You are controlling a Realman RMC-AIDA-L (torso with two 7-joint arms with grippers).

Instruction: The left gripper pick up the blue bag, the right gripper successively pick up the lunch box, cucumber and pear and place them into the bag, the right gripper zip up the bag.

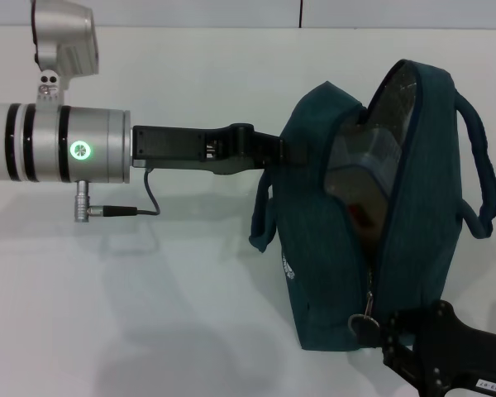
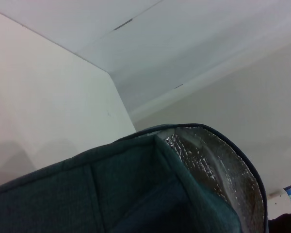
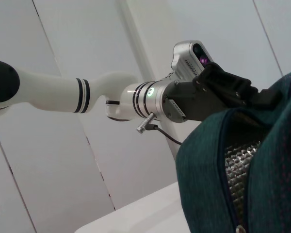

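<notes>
The blue bag [image 1: 347,240] stands upright on my white bench [image 1: 149,314], its mouth gaping at the top and the silver lining [image 2: 218,165] showing; a clear lunch box [image 1: 372,161] sits inside. My left claw [image 1: 274,153] is clamped on the bag's upper left wall, holding it steady. My right claw [image 1: 388,335] is down at the bag's near bottom corner, pinched on the metal zipper pull [image 1: 364,318].

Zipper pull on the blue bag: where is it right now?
In the head view the zipper pull hangs at the near bottom corner of the blue bag, right beside the right gripper; the left gripper holds the bag's far-left side.
</notes>
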